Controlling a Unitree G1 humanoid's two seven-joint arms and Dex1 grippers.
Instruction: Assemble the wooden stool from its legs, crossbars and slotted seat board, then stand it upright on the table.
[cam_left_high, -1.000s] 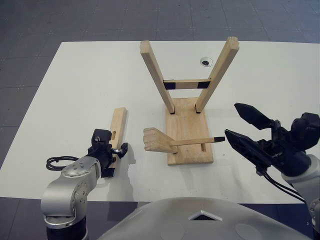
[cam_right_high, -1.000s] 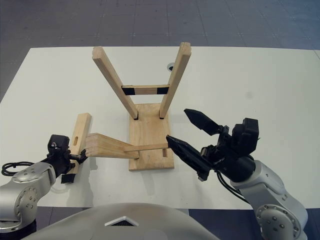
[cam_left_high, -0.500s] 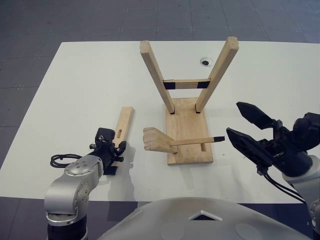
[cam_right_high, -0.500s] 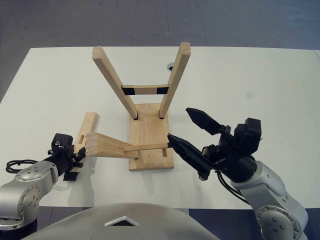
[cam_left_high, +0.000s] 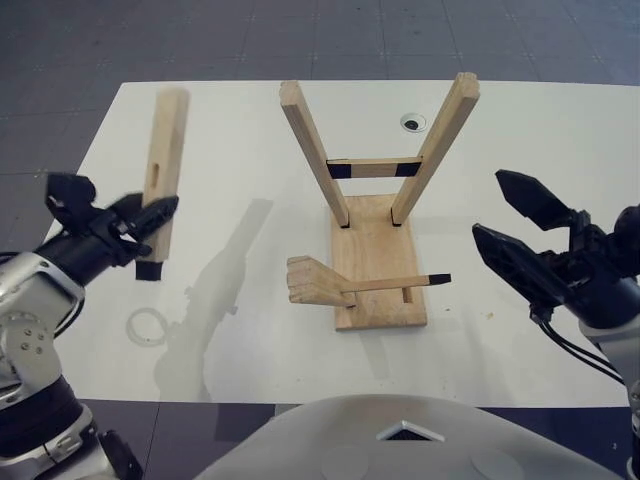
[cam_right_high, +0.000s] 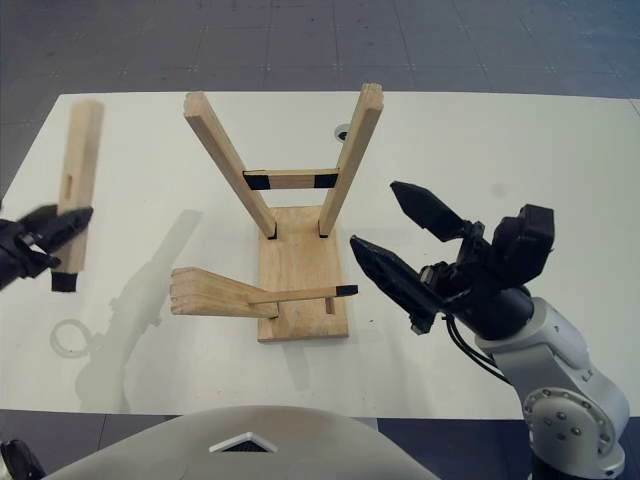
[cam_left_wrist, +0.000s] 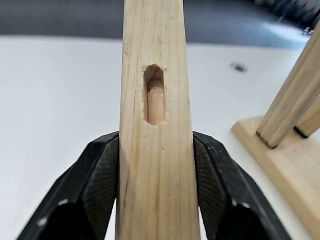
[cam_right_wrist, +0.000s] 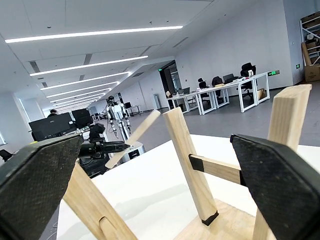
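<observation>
Hoisting the loose leg (cam_left_high: 165, 140) off the table (cam_left_high: 560, 130), clamped in the left gripper (cam_left_high: 150, 213), from near left up to far left (slot facing the wrist); ready for the seat board (cam_left_high: 380, 290) at centre. Holding the right gripper (cam_left_high: 488, 205) spread wide, empty, just right of it. White table, grey tiled floor (cam_left_high: 200, 40) beyond

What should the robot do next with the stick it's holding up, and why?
Probably carry the leg sideways toward the seat board. The left gripper has it clamped in the air, well left of the board. Its side has a hole, and the crossbar jutting from the standing near leg has a free black-tipped end that looks meant for such a hole.
</observation>
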